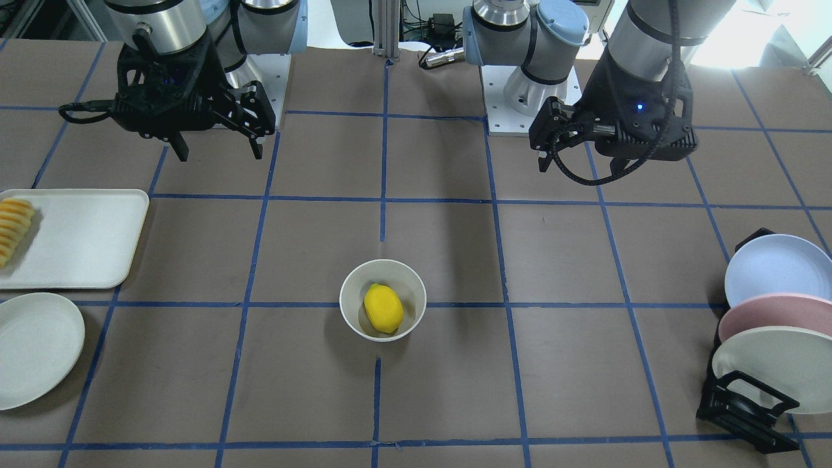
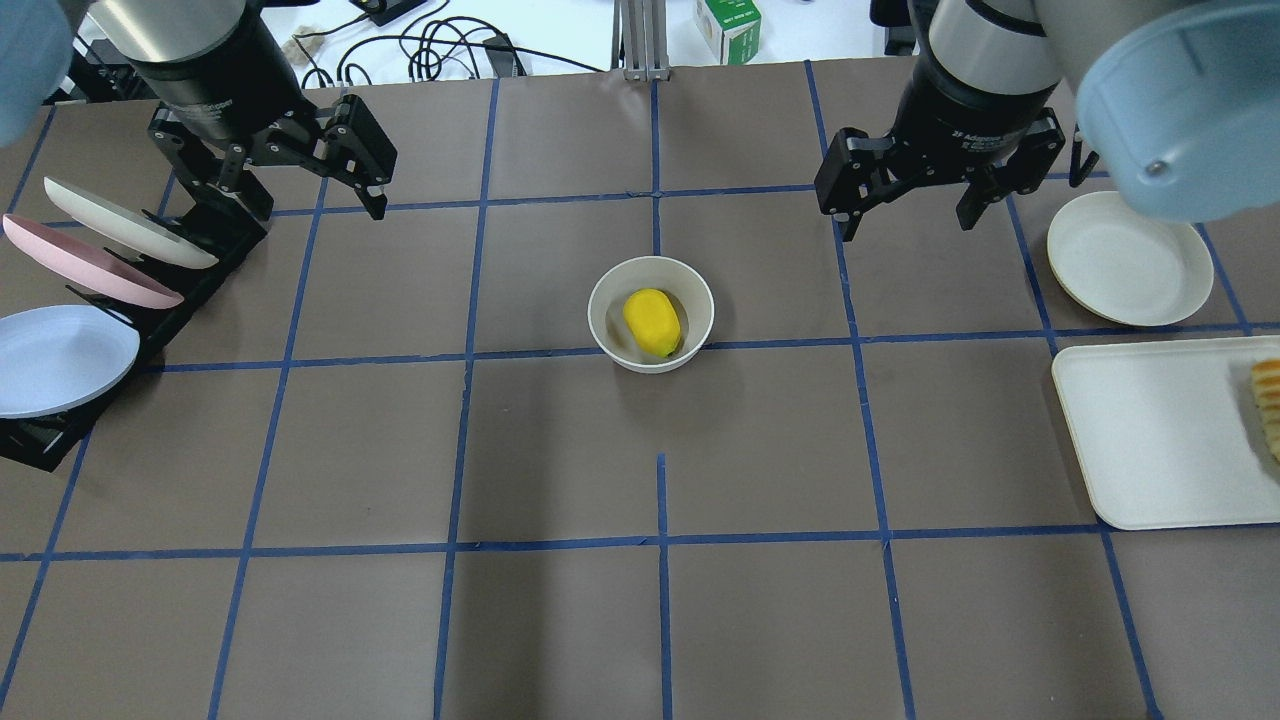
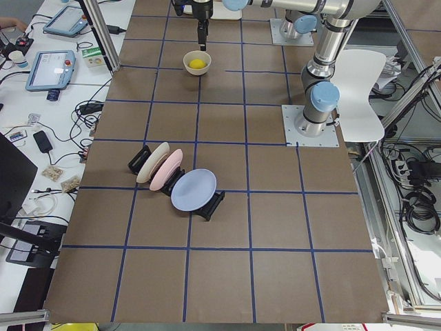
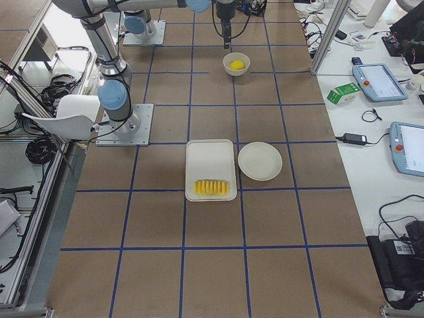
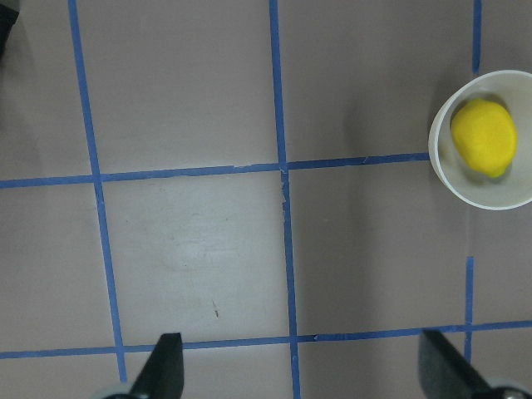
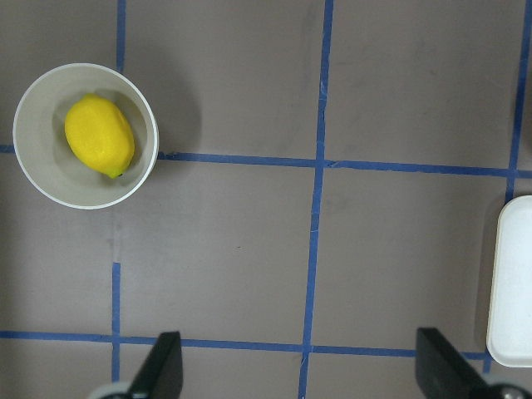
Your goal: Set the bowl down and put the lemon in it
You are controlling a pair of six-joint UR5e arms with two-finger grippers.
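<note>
With the lemon (image 2: 652, 322) lying inside the bowl (image 2: 606, 312), which sits upright at mid-table on a blue tape line, the job looks done and what is left to you is probably a clean parking of the arms. On the left, keep high above the plate rack (image 2: 225, 235). In the middle, stay well away from the bowl so nothing nudges it. On the right, mind the flat plate (image 2: 1130, 258) and the tray (image 2: 1150, 440). Your left gripper (image 2: 305, 198) hangs above the table just beside the rack, pointing straight down, jaws wide apart and holding nothing. Your right gripper (image 2: 908, 222) hangs near the flat plate, also pointing down, jaws likewise spread and empty, well apart from the bowl
</note>
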